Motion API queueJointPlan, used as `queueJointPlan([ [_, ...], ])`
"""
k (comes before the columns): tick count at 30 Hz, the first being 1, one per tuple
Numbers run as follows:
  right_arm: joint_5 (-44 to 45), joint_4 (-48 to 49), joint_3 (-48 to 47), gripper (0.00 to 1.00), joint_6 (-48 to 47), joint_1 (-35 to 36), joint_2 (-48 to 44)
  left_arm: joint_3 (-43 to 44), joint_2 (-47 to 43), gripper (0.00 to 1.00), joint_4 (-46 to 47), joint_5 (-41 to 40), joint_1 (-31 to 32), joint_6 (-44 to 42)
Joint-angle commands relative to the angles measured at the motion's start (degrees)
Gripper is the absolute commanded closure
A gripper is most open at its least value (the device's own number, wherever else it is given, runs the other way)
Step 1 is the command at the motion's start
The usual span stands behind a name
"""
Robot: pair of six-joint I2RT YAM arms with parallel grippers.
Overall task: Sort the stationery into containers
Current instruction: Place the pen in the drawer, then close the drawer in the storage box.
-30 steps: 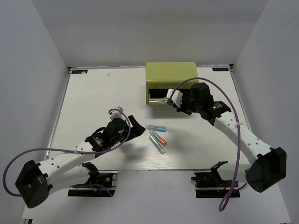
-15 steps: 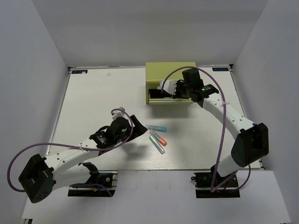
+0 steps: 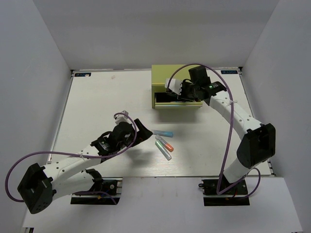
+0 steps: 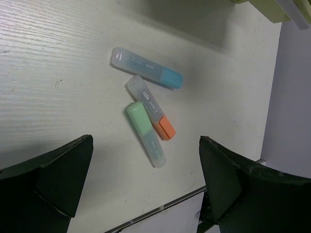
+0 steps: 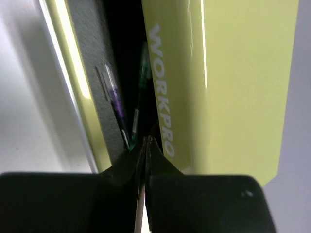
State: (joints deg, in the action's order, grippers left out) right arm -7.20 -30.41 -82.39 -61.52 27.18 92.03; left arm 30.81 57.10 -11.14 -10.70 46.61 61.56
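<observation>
The yellow-green chest (image 3: 177, 73) stands at the back of the table with its lower drawer (image 3: 167, 100) pulled out. My right gripper (image 3: 171, 90) hovers over that drawer, shut, with nothing seen between its jaws. In the right wrist view the closed tips (image 5: 147, 139) point into the drawer gap beside the chest front (image 5: 233, 73), where a purple pen (image 5: 116, 109) and a green pen (image 5: 141, 82) lie. Blue (image 3: 162, 132), orange (image 3: 165, 143) and green (image 3: 164, 151) highlighters lie mid-table. My left gripper (image 3: 144, 132) hangs open just left of them. Its wrist view shows blue (image 4: 146, 74), orange (image 4: 150, 107) and green (image 4: 148, 141).
The table's near edge (image 4: 160, 208) runs close below the highlighters. White walls close in the table on three sides. The right arm's purple cable (image 3: 228, 145) loops along the right side.
My right gripper moved back from in front of the drawer to over its opening, and its jaws closed fully. The left arm shifted only slightly.
</observation>
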Motion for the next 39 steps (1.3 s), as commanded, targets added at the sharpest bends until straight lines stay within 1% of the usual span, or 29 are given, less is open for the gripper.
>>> queueJointPlan([
  [1, -10.4, -6.7, -4.6, 1.0, 1.1, -1.2, -2.8, -0.1, -1.2, 0.0, 0.8, -0.9, 0.1, 0.1],
  [2, -15.2, -10.9, -5.0, 1.0, 0.0, -1.3, -2.9, -0.1, -1.2, 0.0, 0.9, -0.9, 0.1, 0.1],
  [3, -19.2, -13.1, -5.1, 1.0, -4.9, -1.3, -3.0, -0.1, -0.6, 0.0, 0.9, -0.9, 0.1, 0.1],
  [4, -20.0, -16.8, -4.6, 1.0, -6.1, -1.1, -2.9, -0.1, -0.6, 0.0, 0.9, -0.9, 0.1, 0.1],
  [5, -20.7, -18.0, -4.6, 1.0, -7.3, -0.6, -2.6, -0.1, -0.6, 0.0, 0.9, -0.9, 0.1, 0.1],
  [6, -22.4, -21.9, -4.4, 1.0, -10.5, -0.6, -2.3, -0.1, -0.6, 0.0, 0.9, -0.9, 0.1, 0.1],
  [8, -22.8, -23.5, -5.3, 1.0, -11.7, -0.8, 0.1, -0.1, -0.6, 0.0, 0.9, -0.9, 0.1, 0.1],
  [9, -22.5, -25.7, -5.8, 1.0, -12.7, -0.6, 1.3, -0.1, -0.6, 0.0, 0.9, -1.4, 0.1, 0.1],
  [12, -21.8, -25.8, -6.6, 1.0, -12.9, -0.6, 3.3, -0.1, -1.7, 0.0, 0.9, -1.4, 0.1, 0.1],
  [13, -20.3, -25.1, -6.6, 1.0, -11.8, -0.6, 3.6, -0.7, -1.7, 0.0, 0.9, -1.4, 0.1, 0.1],
  [15, -17.5, -19.8, -5.4, 1.0, -9.9, -0.2, 4.7, -0.7, -2.3, 0.0, 0.9, -1.4, 0.1, 0.1],
  [16, -15.5, -17.2, -5.1, 1.0, -7.3, 0.0, 5.0, -0.7, -2.3, 0.0, 1.4, -1.4, 0.1, 0.1],
  [18, -13.6, -15.2, -4.7, 1.0, -6.1, 0.2, 6.8, -0.7, -2.3, 0.0, 1.4, -1.4, 0.1, 0.1],
  [19, -11.0, -11.1, -4.4, 1.0, -4.2, 0.2, 7.5, -0.7, -2.3, 0.0, 1.4, -1.4, 0.1, 0.1],
  [21, -7.9, -7.8, -3.5, 1.0, -0.6, 0.5, 7.9, -0.7, -2.3, 0.0, 1.4, -1.4, 0.1, 0.1],
  [22, -6.1, -3.1, -3.0, 1.0, 0.4, 0.7, 8.2, -0.7, -2.3, 0.0, 1.4, -1.4, 0.1, 0.7],
  [23, -4.9, -1.3, -2.1, 1.0, 2.4, 0.7, 8.2, -0.7, -2.3, 0.0, 1.4, -2.0, 0.1, 1.5],
  [26, -0.8, 4.6, -1.5, 1.0, 4.6, 0.8, 8.8, -1.4, -3.4, 0.0, 2.5, -2.6, 0.1, 3.0],
  [27, -0.2, 6.6, -1.7, 1.0, 5.0, 0.6, 9.1, -2.8, -4.2, 0.0, 4.4, -2.6, 0.1, 3.0],
  [29, 2.3, 9.3, -2.2, 1.0, 6.0, 0.7, 9.7, -4.0, -4.9, 0.0, 7.1, -2.6, 0.1, 4.4],
  [34, 5.7, 11.5, -3.6, 1.0, 7.1, 0.6, 12.1, -7.3, -5.6, 0.0, 15.8, -3.7, 0.1, 8.0],
  [39, 6.7, 12.1, -4.4, 1.0, 7.4, 0.5, 13.4, -5.9, -0.9, 0.0, 20.4, -4.8, 0.1, 8.5],
])
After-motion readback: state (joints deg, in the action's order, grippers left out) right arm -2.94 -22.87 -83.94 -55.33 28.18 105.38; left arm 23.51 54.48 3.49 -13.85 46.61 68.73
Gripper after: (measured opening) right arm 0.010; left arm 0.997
